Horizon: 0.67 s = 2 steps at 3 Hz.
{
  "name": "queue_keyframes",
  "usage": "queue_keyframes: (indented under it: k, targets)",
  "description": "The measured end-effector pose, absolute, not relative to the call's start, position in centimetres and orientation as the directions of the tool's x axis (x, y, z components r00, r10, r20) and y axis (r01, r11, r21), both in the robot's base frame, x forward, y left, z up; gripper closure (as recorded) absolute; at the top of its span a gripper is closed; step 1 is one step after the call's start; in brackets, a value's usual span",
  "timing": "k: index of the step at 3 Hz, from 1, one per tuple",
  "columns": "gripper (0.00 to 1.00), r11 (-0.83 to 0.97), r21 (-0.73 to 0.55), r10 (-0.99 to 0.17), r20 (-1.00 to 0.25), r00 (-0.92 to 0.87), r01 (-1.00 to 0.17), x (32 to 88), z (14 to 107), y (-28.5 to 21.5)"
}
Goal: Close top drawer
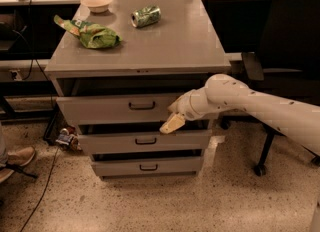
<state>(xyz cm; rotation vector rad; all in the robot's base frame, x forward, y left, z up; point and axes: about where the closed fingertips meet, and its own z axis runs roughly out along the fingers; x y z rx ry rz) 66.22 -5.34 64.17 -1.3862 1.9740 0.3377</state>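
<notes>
The top drawer (107, 108) of the grey metal cabinet (150, 51) has a tall plain front with a small dark loop handle (142, 106). It stands pulled out a little, with a dark gap under the cabinet top. My gripper (172, 122), tan-tipped on a white arm (260, 106) reaching in from the right, sits against the right part of the drawer front near its lower edge, right of the handle.
Two shorter drawers (145, 141) (147, 166) lie below, also slightly out. On the cabinet top are a green chip bag (95, 33), a green can (146, 16) and a small bowl (97, 1). A black office chair (290, 51) stands at the right. A shoe (15, 158) and cables lie at the left.
</notes>
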Motion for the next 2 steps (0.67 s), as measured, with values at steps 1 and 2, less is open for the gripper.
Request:
queue_keyframes:
  k: [1,2]
  targets:
    - [0.00,0.396,-0.171,-0.722,-0.665,-0.191,-0.902,66.22,64.16,-5.33]
    - [0.09,0.395,-0.171,-0.722,-0.665,-0.191,-0.902,66.16,64.16,-5.31]
